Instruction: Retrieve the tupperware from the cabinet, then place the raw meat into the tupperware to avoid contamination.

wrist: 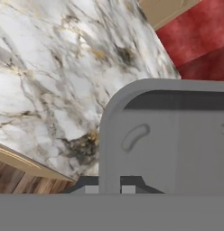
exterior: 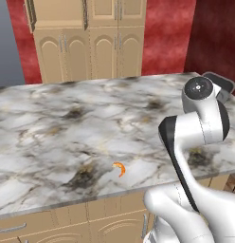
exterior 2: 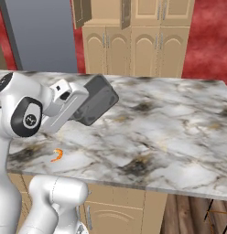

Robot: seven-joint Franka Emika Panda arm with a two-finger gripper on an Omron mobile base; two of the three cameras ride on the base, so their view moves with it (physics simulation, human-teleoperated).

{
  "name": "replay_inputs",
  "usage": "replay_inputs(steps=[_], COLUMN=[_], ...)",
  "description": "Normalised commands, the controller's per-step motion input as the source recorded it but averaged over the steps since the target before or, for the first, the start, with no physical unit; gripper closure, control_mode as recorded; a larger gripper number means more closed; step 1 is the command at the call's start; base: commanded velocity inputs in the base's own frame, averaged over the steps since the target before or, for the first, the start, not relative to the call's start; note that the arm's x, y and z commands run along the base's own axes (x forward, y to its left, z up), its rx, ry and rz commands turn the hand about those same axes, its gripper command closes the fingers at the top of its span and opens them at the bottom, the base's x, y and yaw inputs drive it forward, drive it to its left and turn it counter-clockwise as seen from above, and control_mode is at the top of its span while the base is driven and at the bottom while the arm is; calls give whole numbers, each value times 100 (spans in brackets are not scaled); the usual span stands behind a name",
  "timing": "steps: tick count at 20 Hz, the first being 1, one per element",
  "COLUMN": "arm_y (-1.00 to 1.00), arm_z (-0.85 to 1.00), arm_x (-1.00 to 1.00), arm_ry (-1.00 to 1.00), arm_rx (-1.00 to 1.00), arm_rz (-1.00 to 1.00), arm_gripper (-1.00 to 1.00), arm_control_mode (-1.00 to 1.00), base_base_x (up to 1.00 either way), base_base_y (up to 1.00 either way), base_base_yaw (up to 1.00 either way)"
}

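half done: pincer clamped on grey tupperware above table; raw meat not yet inside.

The scene is evenly and brightly lit, with no light source to be seen. Hardly any shadow is cast on the marble counter. No glare is seen. Edges are rendered soft and slightly pixelated; no lens distortion is noticed.

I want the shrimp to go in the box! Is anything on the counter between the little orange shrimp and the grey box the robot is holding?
No. In the right base view, bare marble counter separates the raw meat from the grey tupperware.
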Motion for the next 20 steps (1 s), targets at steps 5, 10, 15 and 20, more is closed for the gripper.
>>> replay_inputs(steps=[5, 10, 15, 20], arm_y=[0, 0, 0, 14], arm_z=[0, 0, -13, -39], arm_x=[0, 6, 34, 44], arm_ry=[0, 0, 12, 29], arm_rx=[0, 0, 1, 3], arm_rz=[0, 0, 6, 27], arm_gripper=[100, 100, 100, 100], arm_control_mode=[100, -100, -100, -100], base_base_x=[0, 2, 0, 0], base_base_y=[0, 0, 0, 0], base_base_yaw=[0, 0, 0, 0])
